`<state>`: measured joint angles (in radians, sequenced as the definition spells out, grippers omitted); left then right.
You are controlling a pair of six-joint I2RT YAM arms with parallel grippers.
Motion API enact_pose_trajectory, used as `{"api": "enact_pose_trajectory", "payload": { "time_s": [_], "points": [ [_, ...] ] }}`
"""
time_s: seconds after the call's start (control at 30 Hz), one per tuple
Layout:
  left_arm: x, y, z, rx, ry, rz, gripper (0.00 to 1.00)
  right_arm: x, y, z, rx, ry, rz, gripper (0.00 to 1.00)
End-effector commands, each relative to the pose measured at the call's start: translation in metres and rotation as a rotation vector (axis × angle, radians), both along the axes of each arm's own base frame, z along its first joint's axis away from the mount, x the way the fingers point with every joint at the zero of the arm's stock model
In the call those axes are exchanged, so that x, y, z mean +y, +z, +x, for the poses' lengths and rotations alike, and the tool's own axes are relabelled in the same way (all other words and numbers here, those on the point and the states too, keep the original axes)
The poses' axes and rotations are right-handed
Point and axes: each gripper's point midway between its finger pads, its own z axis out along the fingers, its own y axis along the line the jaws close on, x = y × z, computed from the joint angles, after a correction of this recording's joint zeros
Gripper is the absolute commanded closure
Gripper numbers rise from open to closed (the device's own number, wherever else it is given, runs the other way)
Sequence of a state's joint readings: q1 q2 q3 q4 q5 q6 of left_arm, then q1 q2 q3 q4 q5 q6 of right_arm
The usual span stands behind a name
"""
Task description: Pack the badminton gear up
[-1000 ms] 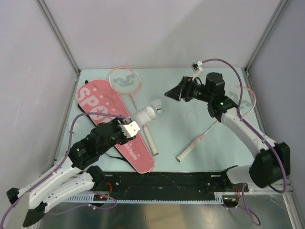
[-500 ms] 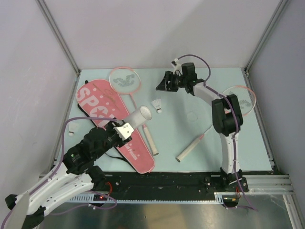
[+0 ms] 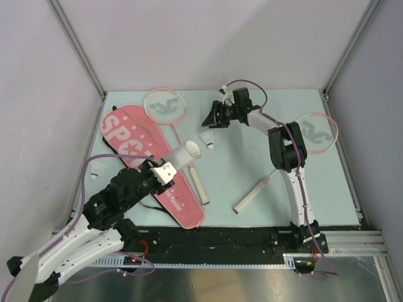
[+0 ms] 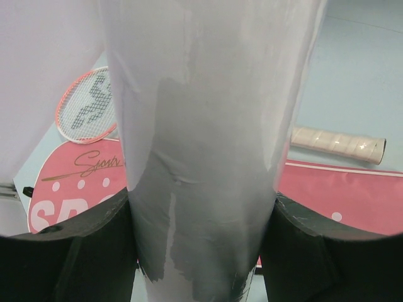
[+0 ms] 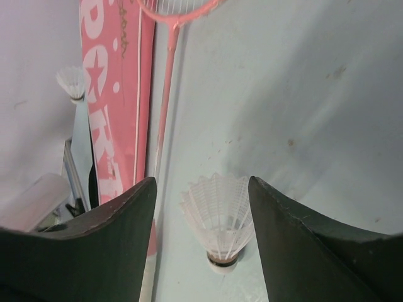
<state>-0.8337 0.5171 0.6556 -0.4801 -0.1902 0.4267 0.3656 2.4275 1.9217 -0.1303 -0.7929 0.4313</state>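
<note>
Badminton gear is all out in the open, so by my reading you are near the start of packing. Largest first: the pink bag (image 3: 123, 135) lies flat on the left of the table (image 3: 252, 173). I cannot tell whether it is open, and nothing shows inside it. One racket (image 3: 165, 104) has its head just past the bag's far end and its handle beside the bag's right side. The second racket (image 3: 318, 131) lies well apart on the right, its handle pointing toward the middle. Neither is bagged. The white tube (image 3: 184, 153) is off the table, clamped in your left gripper (image 3: 165, 171) above the bag, with its open mouth tilted toward the centre. Your right gripper (image 3: 211, 119) hangs spread wide just over one shuttlecock (image 3: 207, 139), which the wrist view frames between the fingers, ungripped. The other shuttlecock (image 3: 96, 171) sits near the table's left edge. As I judge it, both shuttlecocks have yet to go into the tube, then tube and rackets into the bag.
</note>
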Motion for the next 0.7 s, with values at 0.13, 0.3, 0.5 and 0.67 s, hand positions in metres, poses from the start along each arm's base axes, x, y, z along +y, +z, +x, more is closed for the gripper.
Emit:
{"api": "enact_pose_trajectory", "payload": {
  "time_s": [0.13, 0.3, 0.5, 0.67],
  "points": [
    [-0.008, 0.016, 0.005, -0.045, -0.01, -0.047, 0.52, -0.006, 0.02, -0.037, -0.016, 0.142, 0.007, 0.37],
    [-0.008, 0.01, 0.005, -0.037, -0.008, -0.038, 0.52, -0.022, 0.021, -0.057, -0.027, 0.148, -0.015, 0.43],
    [-0.009, 0.009, 0.007, -0.03, -0.005, -0.033, 0.52, -0.036, 0.019, -0.08, -0.013, 0.146, -0.058, 0.52],
    [-0.01, 0.007, 0.007, -0.024, -0.005, -0.03, 0.52, -0.042, 0.025, -0.09, -0.03, 0.121, -0.052, 0.75]
  ]
}}
